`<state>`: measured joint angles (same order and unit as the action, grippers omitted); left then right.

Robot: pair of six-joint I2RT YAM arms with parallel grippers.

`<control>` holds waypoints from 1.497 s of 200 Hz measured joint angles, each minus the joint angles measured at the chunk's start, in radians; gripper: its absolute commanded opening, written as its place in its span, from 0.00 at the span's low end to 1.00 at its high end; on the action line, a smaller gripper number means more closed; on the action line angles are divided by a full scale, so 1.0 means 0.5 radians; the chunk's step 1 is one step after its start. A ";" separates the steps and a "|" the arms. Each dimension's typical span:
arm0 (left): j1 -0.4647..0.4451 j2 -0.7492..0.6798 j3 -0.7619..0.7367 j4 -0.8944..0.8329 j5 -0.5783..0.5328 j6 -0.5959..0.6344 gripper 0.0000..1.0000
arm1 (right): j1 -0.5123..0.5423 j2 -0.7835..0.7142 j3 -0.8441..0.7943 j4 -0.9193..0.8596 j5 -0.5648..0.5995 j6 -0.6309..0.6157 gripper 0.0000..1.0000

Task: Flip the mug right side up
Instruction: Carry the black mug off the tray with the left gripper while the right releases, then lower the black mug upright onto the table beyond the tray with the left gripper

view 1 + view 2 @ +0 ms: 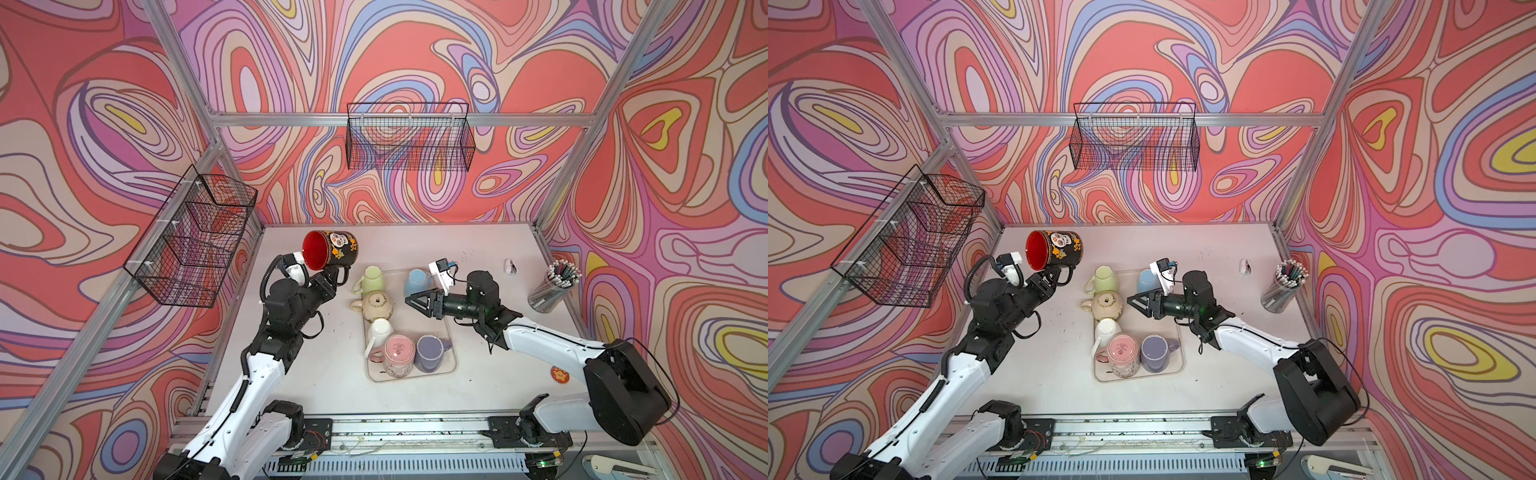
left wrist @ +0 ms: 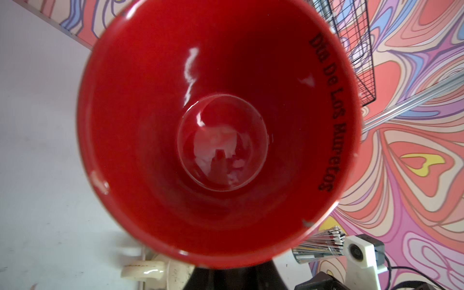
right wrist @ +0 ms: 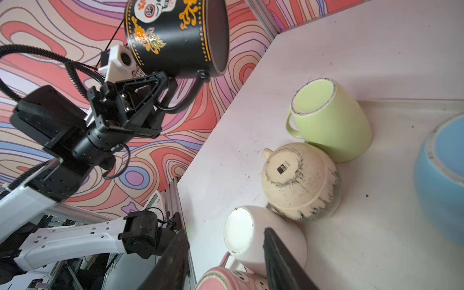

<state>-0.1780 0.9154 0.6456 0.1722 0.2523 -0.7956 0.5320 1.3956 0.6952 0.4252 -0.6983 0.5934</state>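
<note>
Left hand (image 1: 332, 277): jaws closed narrowly on the loop handle of the black ceramic mug (image 1: 337, 249), which is red inside and printed with a white skull and orange flowers. The mug hangs in the air on its side, above the 11 o'clock area of the white surface (image 1: 316, 365). In both top views its mouth faces 9 o'clock and its base 3 o'clock; the left wrist view looks straight into the mug (image 2: 218, 130).

Clear plastic tray (image 1: 442, 320): lies at 4 o'clock from the mug, mid-surface. It carries the pale green mug (image 1: 372, 277), cream mug (image 1: 377, 306) and white mug (image 1: 380, 330), all base-up in a touching row, with the light blue mug (image 1: 417, 282) at 3 o'clock of the green one.

Right hand (image 1: 409, 300): jaws partly apart and holding nothing, fingers pointing to 9 o'clock, just beside the cream mug at its 3 o'clock.

Clear cup of pens (image 1: 552, 286): stands at the surface's 2 o'clock edge.
</note>
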 measured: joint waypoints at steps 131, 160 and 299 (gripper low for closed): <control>0.186 0.627 0.470 -0.446 -0.196 0.714 0.00 | 0.000 0.173 0.150 -0.168 -0.101 -0.134 0.55; 0.198 0.776 0.476 -0.349 -0.284 0.845 0.00 | 0.000 0.175 0.210 -0.257 -0.119 -0.188 0.55; 0.491 1.563 0.644 0.032 -0.335 1.243 0.00 | 0.000 0.330 0.535 -0.684 -0.156 -0.384 0.56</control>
<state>0.0677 1.6970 0.9676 0.1883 0.0849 -0.1741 0.5320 1.5604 0.9627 0.0830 -0.7761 0.4015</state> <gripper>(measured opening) 0.192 0.554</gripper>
